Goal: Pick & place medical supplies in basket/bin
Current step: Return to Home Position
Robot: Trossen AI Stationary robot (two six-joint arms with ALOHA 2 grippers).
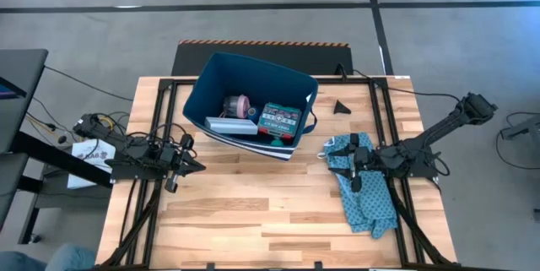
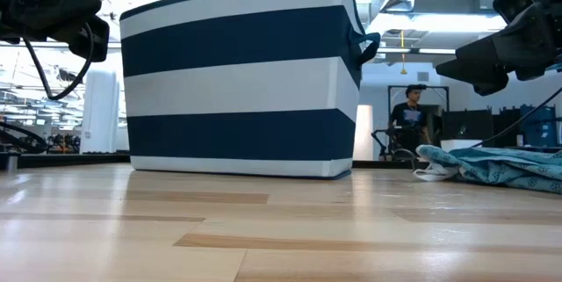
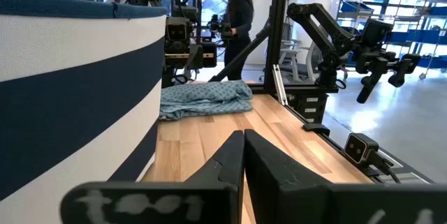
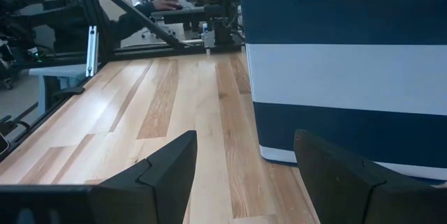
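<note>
The navy bin with white stripes [image 1: 249, 106] stands on the table at the far middle. Inside it lie a pink roll [image 1: 240, 104], a green-red flat box [image 1: 279, 121] and a pale flat item [image 1: 232, 125]. My left gripper [image 1: 196, 167] hovers shut, left of and nearer than the bin, and its joined fingers [image 3: 243, 154] point past the bin's striped wall [image 3: 70, 91]. My right gripper [image 1: 332, 151] hovers open to the right of the bin, its fingers [image 4: 178, 161] spread wide with nothing between them, facing the bin's wall [image 4: 342, 77].
A teal patterned cloth [image 1: 363, 191] lies crumpled on the table under my right arm, toward the right near side. A small black wedge [image 1: 341, 107] sits right of the bin. Bare wood [image 1: 253, 220] spreads across the near middle. People stand in the room beyond the table.
</note>
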